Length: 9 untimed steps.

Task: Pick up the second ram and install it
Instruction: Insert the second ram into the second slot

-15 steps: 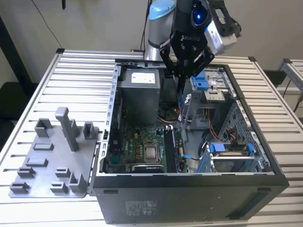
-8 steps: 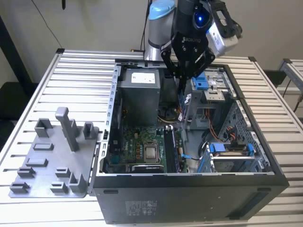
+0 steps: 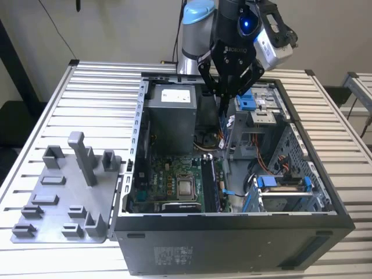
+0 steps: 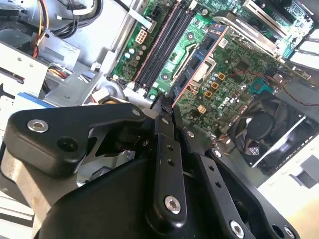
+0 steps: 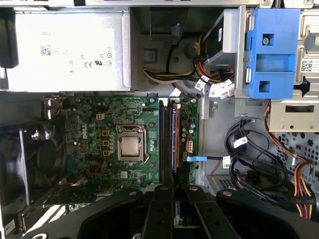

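My gripper (image 3: 224, 96) hangs above the open computer case (image 3: 232, 241), toward its back, fingers pointing down. It is shut on the second ram (image 3: 223, 116), a thin dark stick held on edge below the fingertips. In the second wrist view the gripper (image 4: 167, 107) pinches one end of the ram (image 4: 202, 59), a dark blue board with black chips, reaching out over the motherboard. In the first wrist view the gripper (image 5: 174, 186) holds the ram (image 5: 174, 134) edge-on, lined up along the black memory slots (image 5: 163, 134). The stick is still above the slots (image 3: 209, 183).
A grey tray (image 3: 64, 192) with upright posts lies at the exterior view's left of the case. Inside the case are the power supply (image 5: 65, 50), the processor socket (image 5: 130, 145), a blue drive bracket (image 5: 271, 50), loose cables (image 5: 254, 159) and a fan (image 4: 264, 132).
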Available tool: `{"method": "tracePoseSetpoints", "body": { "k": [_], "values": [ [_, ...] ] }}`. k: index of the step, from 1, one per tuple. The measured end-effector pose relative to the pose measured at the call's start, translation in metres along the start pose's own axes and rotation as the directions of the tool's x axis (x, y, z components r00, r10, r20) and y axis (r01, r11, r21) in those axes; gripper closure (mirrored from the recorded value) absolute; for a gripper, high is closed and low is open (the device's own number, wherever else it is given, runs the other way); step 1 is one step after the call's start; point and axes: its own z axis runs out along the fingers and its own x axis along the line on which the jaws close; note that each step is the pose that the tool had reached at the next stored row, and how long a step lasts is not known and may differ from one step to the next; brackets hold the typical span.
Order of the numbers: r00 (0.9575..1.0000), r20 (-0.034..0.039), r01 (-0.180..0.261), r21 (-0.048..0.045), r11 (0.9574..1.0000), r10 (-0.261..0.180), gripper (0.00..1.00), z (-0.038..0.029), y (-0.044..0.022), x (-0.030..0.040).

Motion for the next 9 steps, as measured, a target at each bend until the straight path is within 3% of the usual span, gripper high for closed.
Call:
{"method": "tracePoseSetpoints", "body": {
  "k": [9],
  "values": [
    [1.0,0.0,0.0,0.0,1.0,0.0,0.86,0.003,0.0001,0.0]
  ]
}}
